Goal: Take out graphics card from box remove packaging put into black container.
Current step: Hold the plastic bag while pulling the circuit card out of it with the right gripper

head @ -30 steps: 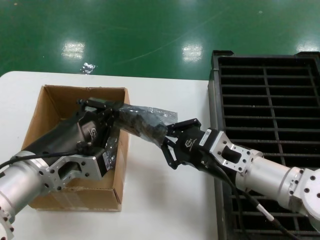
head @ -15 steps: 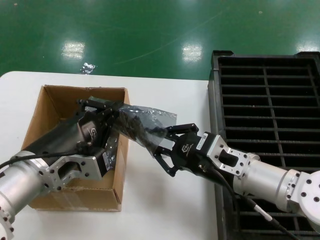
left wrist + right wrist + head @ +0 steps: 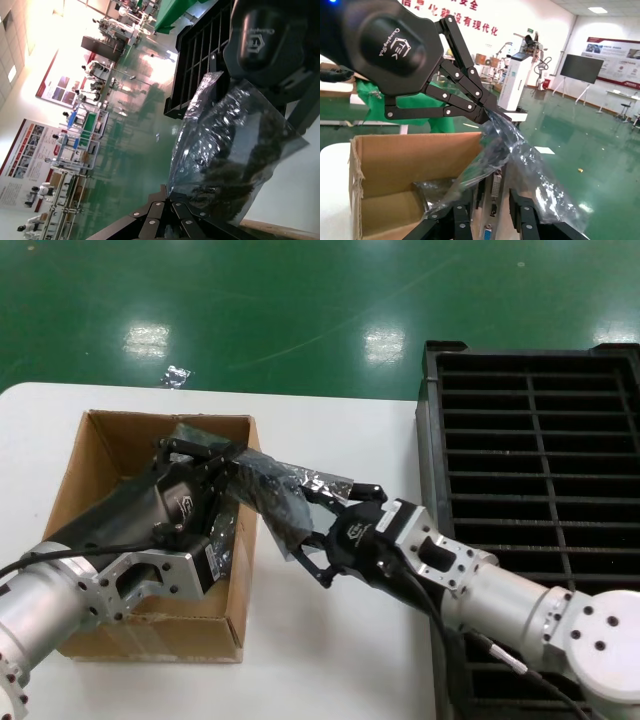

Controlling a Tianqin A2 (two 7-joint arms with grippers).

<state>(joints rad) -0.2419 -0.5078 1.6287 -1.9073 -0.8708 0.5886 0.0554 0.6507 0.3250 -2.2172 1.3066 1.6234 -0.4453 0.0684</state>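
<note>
Packaging (image 3: 285,490) is hanging over the box's (image 3: 110,455) right wall, pinched at one end by the left gripper (image 3: 225,462), while the right gripper (image 3: 325,530), fingers spread, is straddling its other end.

Before me is a white desk (image 3: 330,660) with a rounded far-left corner, set on a glossy green floor (image 3: 300,300). On the desk's left part sits the box (image 3: 120,625), an open brown cardboard carton, its near wall facing me. At the desk's right edge rests the black container (image 3: 540,430), a ribbed tray with two columns of narrow slots, running from far to near. A small crumpled scrap (image 3: 176,375) lies on the floor just beyond the far edge.
</note>
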